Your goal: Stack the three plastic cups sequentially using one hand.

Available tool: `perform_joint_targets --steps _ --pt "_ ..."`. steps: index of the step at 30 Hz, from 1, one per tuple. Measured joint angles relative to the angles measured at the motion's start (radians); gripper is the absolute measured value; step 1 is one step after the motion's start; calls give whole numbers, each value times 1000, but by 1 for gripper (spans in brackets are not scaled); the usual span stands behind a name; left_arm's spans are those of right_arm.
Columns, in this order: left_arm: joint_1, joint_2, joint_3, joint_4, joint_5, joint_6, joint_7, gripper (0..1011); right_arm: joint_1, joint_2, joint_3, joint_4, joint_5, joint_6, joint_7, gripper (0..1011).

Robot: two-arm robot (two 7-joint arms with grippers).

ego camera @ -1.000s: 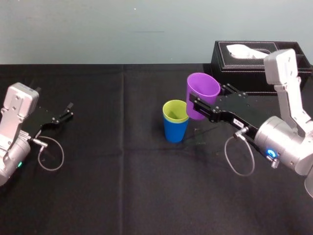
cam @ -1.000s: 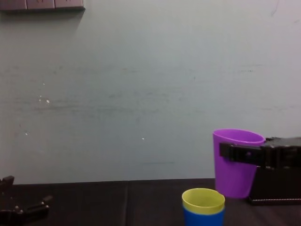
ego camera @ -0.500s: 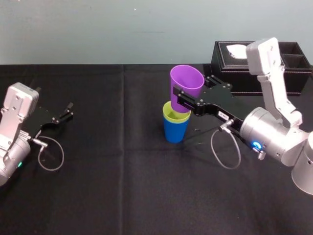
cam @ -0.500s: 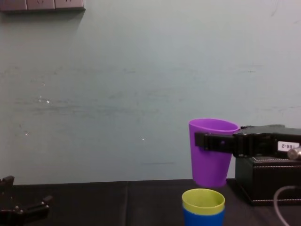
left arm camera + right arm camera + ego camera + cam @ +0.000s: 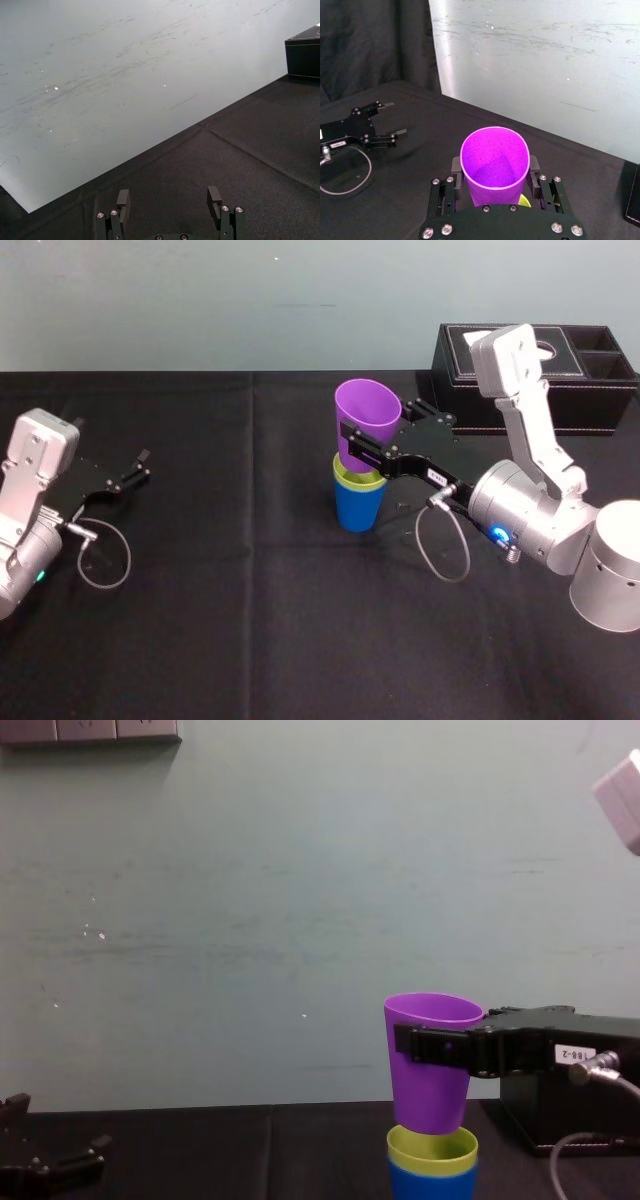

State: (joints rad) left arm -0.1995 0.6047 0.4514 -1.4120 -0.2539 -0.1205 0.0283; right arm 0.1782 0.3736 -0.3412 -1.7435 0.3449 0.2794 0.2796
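Note:
My right gripper (image 5: 362, 453) is shut on the purple cup (image 5: 365, 425), one finger on each side just below its rim. The cup is upright and hangs directly over the yellow-green cup (image 5: 350, 481), which is nested in the blue cup (image 5: 358, 508) at the table's middle. From the chest, the purple cup's (image 5: 428, 1060) base is level with the yellow-green rim (image 5: 432, 1148), above the blue cup (image 5: 430, 1186). In the right wrist view the purple cup (image 5: 494, 162) sits between the fingers (image 5: 456, 165). My left gripper (image 5: 138, 466) rests open at the far left.
A black tissue box (image 5: 560, 350) stands at the back right, behind my right arm. A black cloth (image 5: 250, 620) covers the table, with free room in front of and left of the cups. The left gripper's cable (image 5: 105, 560) loops beside it.
My right gripper carried the purple cup leftward, from beside the stack to directly over the yellow-green cup's mouth. The left arm stayed still.

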Motion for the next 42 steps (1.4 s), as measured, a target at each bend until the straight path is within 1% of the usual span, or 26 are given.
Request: perform_joint_targets --steps 14,42 --pt "0 0 0 0 0 0 0 1011 19 -22 -9 54 -23 -28 0 733" --pt "0 0 0 0 0 0 0 1012 16 -42 -12 130 -77 -71 10 733"
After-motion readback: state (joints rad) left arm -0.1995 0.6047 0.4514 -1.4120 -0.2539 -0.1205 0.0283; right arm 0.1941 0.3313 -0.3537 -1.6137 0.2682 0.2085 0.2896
